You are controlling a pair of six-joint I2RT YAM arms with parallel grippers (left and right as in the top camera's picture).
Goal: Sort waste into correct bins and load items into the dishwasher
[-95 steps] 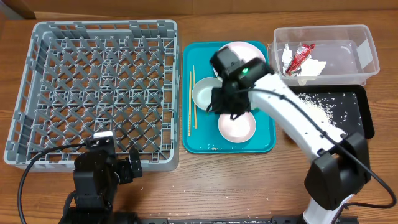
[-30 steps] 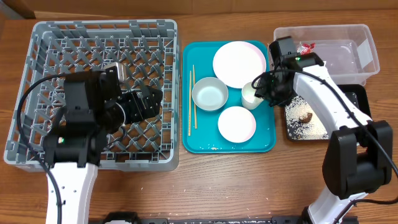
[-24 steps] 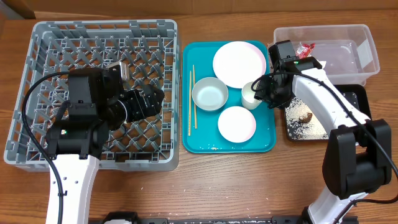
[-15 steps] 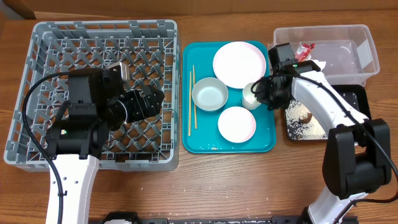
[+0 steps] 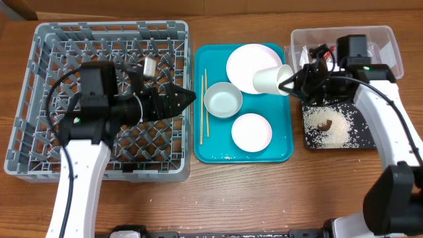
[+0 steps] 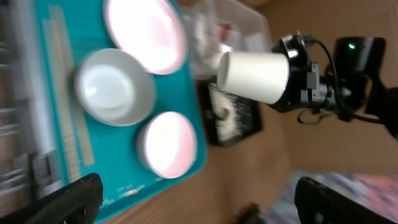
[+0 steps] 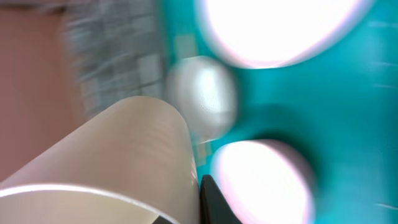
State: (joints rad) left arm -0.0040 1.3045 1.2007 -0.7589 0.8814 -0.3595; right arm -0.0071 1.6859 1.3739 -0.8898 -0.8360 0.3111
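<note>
Whereas it stood on the teal tray [image 5: 218, 142] a moment ago, the small cup [image 5: 269, 79] now hangs tilted upper right of centre, clamped in the right gripper [image 5: 294, 82]. Opposite, the left gripper [image 5: 186, 98]: spread, empty, over the dish rack [image 5: 106, 28] right edge; handover likely.

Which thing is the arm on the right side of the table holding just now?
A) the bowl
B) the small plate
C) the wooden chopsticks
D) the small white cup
D: the small white cup sits tipped on its side in the right gripper, up off the teal tray, while the chopsticks, bowl and small plate lie on the tray.
</note>
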